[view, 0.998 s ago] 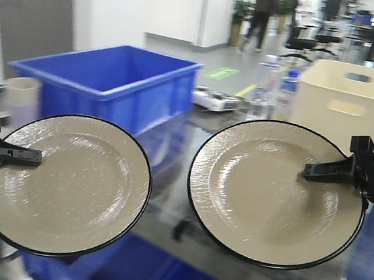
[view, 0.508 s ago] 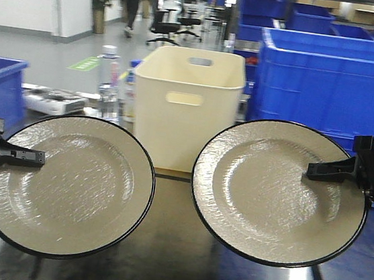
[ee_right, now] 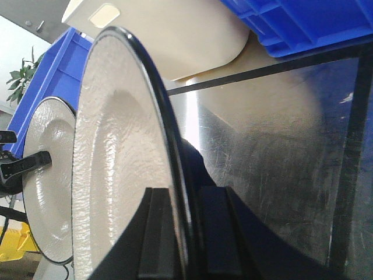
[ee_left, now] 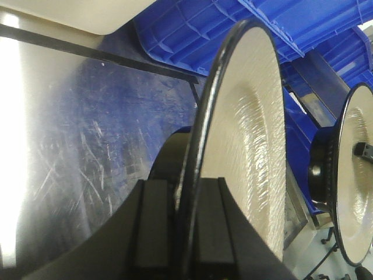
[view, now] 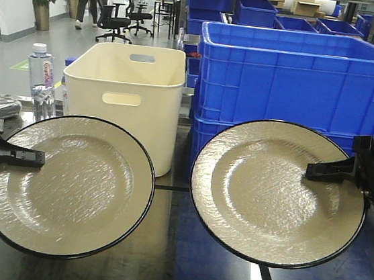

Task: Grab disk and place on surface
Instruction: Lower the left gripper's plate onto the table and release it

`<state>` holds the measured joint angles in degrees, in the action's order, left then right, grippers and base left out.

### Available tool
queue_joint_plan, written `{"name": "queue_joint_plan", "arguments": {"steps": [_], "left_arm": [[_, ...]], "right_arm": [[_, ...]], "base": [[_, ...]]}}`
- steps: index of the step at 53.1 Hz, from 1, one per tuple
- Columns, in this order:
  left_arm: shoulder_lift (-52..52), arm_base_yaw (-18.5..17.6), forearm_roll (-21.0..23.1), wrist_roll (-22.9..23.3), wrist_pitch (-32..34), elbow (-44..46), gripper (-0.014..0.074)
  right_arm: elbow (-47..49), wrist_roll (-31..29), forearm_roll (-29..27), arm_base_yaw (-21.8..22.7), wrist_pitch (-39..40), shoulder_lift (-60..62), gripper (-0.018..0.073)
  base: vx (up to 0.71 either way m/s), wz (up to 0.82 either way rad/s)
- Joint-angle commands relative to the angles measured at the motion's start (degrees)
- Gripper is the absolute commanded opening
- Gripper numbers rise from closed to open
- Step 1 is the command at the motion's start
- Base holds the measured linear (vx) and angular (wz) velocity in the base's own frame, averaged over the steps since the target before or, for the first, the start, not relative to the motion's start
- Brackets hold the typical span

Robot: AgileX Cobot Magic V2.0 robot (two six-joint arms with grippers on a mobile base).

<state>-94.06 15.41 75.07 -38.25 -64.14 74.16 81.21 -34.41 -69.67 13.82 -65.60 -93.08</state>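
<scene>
Surface (view: 161, 245): glossy dark tabletop w/ black tape (ee_right: 268, 71) strips across it, reflecting blue and cream from what stands at the back.

Blue crates (view: 295, 78): stacked two high at back right of the surface. Camera sits too low to see contents. More blue bins behind, same story.

Cream bin (view: 127, 99): just left of the crates and close beside them, slot handles in its walls. Upper inside wall shows bare; the bottom is out of sight, so contents can't be told.

Left disk (view: 67, 186) & right disk (view: 277, 193): beige plates w/ black rims, side by side, near but not touching. Both are tilted up facing the front cam and held over the surface, not lying on it.

Left gripper (view: 33, 157): clamped on the left disk's outer rim, a finger on each face per wrist cam.

Right gripper (view: 313, 171): same, pinching the right disk's outer rim.

Water bottle (view: 42, 79): upright, left of the cream bin, behind the left disk.
</scene>
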Motion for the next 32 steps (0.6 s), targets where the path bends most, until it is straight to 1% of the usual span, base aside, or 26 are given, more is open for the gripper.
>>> {"name": "queue_joint_plan", "arguments": {"steps": [1,25,32], "left_arm": [[3.0,0.0,7.9,0.9,-1.5,2.1,-0.0006],[3.0,0.0,7.9,0.9,-1.6,2.1,-0.0006],[3.0,0.0,7.9,0.9,-1.6,2.1,-0.0006]], "right_arm": [[1.8,0.5,-7.5,0.2,-0.5,3.0,-0.0009],[1.8,0.5,-7.6,0.2,-0.4,3.0,-0.0009],[1.8,0.5,-9.3,0.2,3.2,3.0,-0.0009]], "base": [[0.02,-0.09],[0.0,-0.02],[0.0,0.0]]}}
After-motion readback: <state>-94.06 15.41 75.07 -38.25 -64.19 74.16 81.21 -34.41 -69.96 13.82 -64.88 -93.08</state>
